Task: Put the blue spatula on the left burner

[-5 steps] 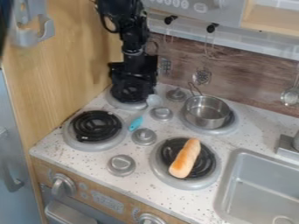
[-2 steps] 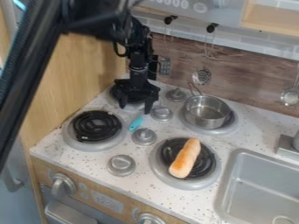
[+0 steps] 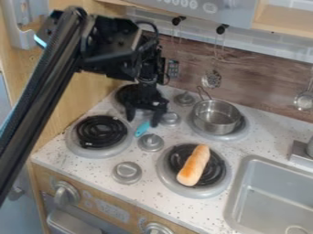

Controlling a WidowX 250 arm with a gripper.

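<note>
The black gripper (image 3: 142,118) hangs low over the back left of the stove, its two fingers spread apart. Between and just below its fingertips is the blue spatula (image 3: 142,128), whose blue handle end shows on the counter; the rest is hidden behind the gripper. The left burner (image 3: 101,132), a black coil in a grey ring at the front left, lies to the left of the spatula and holds nothing.
A metal pot (image 3: 216,117) stands on the back right burner. Bread (image 3: 193,165) lies on the front right burner (image 3: 221,182). Grey knobs (image 3: 150,142) rise between the burners. The sink (image 3: 275,201) is at the lower right.
The gripper has come forward and lower, away from the back left burner and over the spatula, with its fingers now spread around it. The forearm has swung into view at the left.
</note>
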